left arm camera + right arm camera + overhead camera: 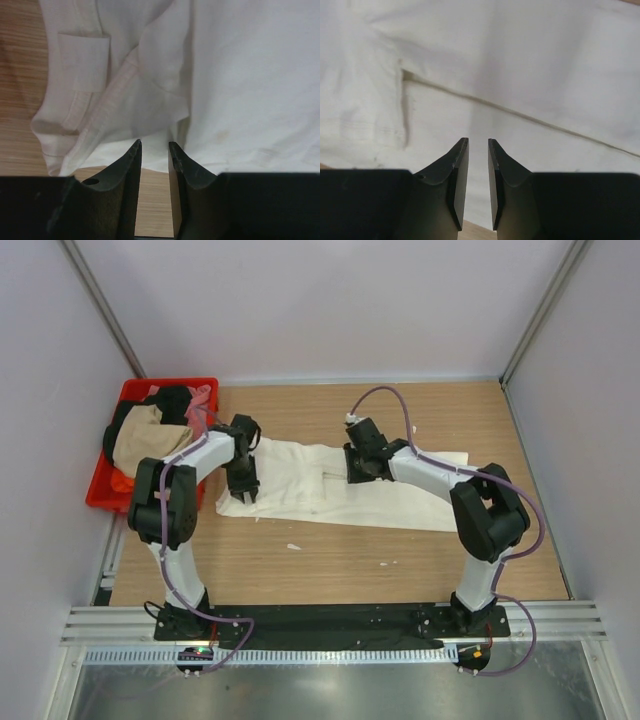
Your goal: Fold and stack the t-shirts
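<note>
The two arms are bolted to a black base plate [330, 620] at the near edge of the light wooden table [350, 565]. A couple of tiny white scraps [293, 546] lie on the bare wood just beyond it.

Past these, a large cream short-sleeved cotton t-shirt [310, 495] [240, 75] [520, 50] lies flattened across the middle of the table. It forms a long band from left to right, and its right end stays about as wide as the rest.

The left gripper [243, 490] [155, 145] hangs over the shirt's near-left corner. Its black fingers are a narrow gap apart, with bare wood showing between them and nothing pinched. In the left wrist view, the rumpled hem and a folded-under layer of cloth lie just ahead of the tips.

The right gripper [358, 468] [478, 141] is over the shirt's middle, near its far edge. Its jaws are likewise slightly parted and grip nothing. In the right wrist view, a straight folded edge runs diagonally across the fabric beyond them.

Farther back, at the table's far-left corner, sits a red plastic crate [100, 495] just beside the shirt's left end. It holds a heap of a tan shirt [145, 440], a black shirt [172, 400] and a pink shirt [203, 398].
</note>
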You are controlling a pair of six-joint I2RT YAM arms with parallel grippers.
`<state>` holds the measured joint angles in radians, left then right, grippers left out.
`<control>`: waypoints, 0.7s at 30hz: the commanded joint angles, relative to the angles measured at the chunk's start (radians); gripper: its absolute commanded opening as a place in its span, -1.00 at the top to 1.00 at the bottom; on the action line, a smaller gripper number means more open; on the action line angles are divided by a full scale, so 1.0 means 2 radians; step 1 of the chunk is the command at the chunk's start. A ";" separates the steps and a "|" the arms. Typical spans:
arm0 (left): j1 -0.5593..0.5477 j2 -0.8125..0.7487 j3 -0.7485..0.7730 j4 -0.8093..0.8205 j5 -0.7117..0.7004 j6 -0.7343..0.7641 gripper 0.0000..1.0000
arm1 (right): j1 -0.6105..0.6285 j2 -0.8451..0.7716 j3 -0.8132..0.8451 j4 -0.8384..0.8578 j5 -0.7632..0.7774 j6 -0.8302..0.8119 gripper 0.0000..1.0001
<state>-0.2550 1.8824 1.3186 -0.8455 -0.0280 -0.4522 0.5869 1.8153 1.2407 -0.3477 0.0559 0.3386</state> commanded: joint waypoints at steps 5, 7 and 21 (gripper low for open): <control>0.004 0.000 -0.043 0.005 -0.046 -0.038 0.44 | -0.067 -0.021 -0.040 -0.059 0.107 0.055 0.45; 0.004 -0.024 -0.053 0.009 -0.027 -0.049 0.42 | -0.077 -0.026 -0.055 -0.063 0.118 0.052 0.45; 0.061 -0.046 0.049 0.061 0.035 -0.052 0.06 | -0.147 -0.077 -0.071 -0.081 0.122 0.029 0.45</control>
<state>-0.1829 1.7405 1.3830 -0.7952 -0.0105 -0.5468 0.2947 1.7454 1.0729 -0.4942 0.3046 0.4179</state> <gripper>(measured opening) 0.466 0.273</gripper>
